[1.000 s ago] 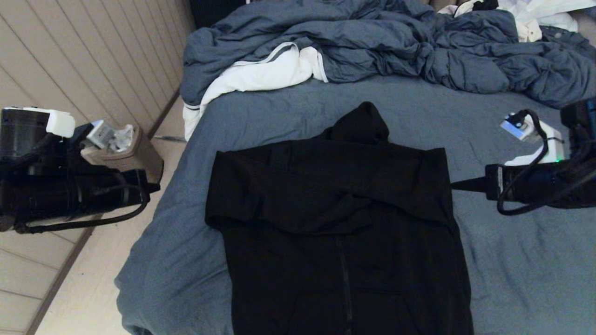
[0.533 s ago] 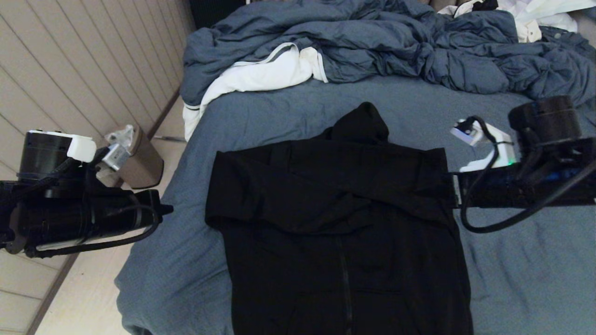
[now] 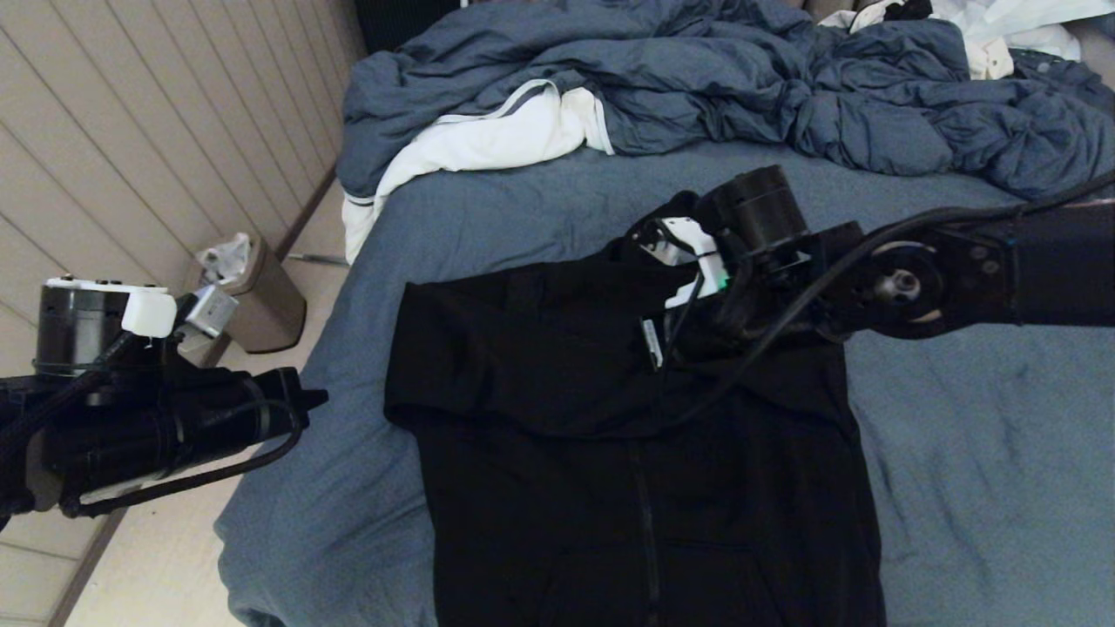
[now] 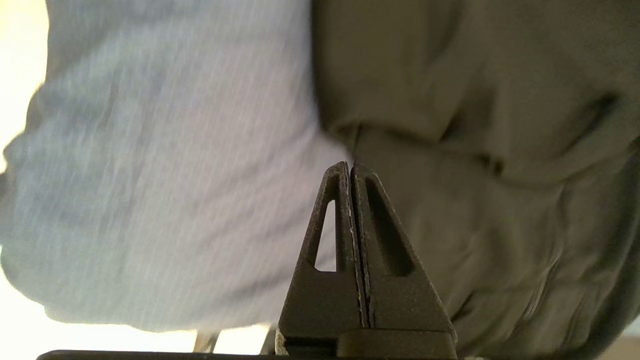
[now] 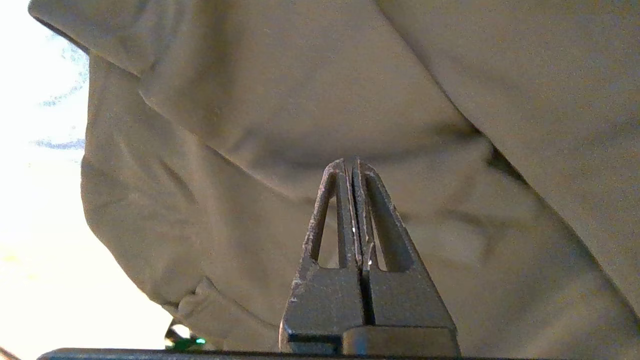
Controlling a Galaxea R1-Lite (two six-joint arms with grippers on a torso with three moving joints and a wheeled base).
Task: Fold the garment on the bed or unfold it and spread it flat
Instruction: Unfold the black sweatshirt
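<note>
The left gripper (image 3: 318, 398) is hovering off the bed's (image 3: 958, 488) left edge, fingers pressed together, empty. The garment (image 3: 636, 453) is lying centrally, sleeves crossed. The right gripper (image 5: 354, 165) is reaching over its chest, fingers likewise together, seemingly positioning for a fold.

A wall of pale wooden boards (image 3: 131, 131) runs down one side above a light floor (image 3: 165, 557), where a small brown bin (image 3: 261, 292) with crumpled stuff inside stands close by.
</note>
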